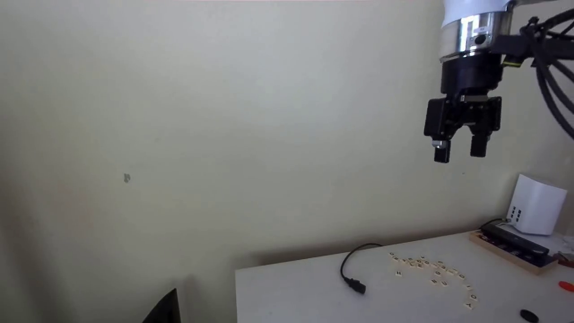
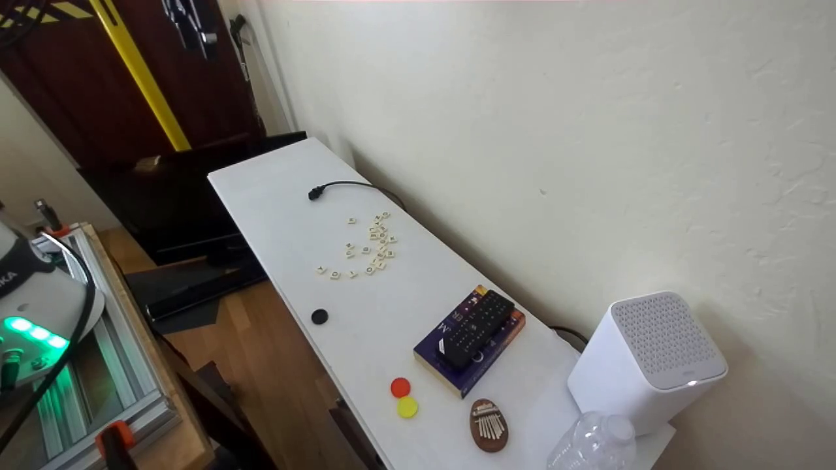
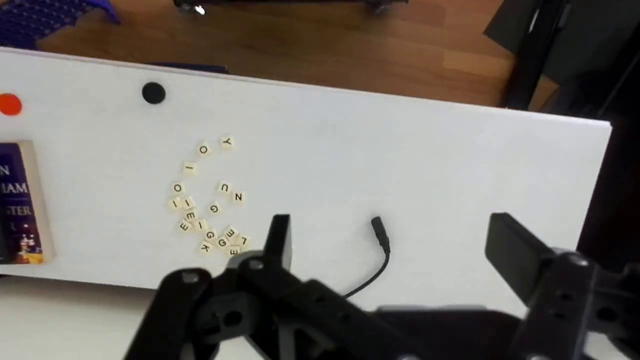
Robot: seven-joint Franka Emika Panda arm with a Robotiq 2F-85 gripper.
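My gripper (image 1: pixel 460 154) is open and empty, high above a white table (image 1: pixel 296 291) in an exterior view. Its two fingers stand wide apart in the wrist view (image 3: pixel 391 225). A black cable with a plug (image 3: pixel 380 232) lies on the table below, seen between the fingers and not touched. The plug also shows in both exterior views (image 1: pixel 356 285) (image 2: pixel 316 193). Several cream letter tiles (image 3: pixel 214 207) lie loosely in a curve beside the cable, and show in both exterior views (image 1: pixel 437 272) (image 2: pixel 366 250). The left finger's linkage hides some tiles' surroundings in the wrist view.
A dark book (image 2: pixel 431 352) bears a black remote (image 2: pixel 473 329). A black disc (image 2: pixel 319 316), red disc (image 2: pixel 400 387), yellow disc (image 2: pixel 407 407) and brown thumb piano (image 2: pixel 488 425) lie on the table. A white router (image 2: pixel 653 365) and clear bottle (image 2: pixel 591 447) stand at one end, by the wall.
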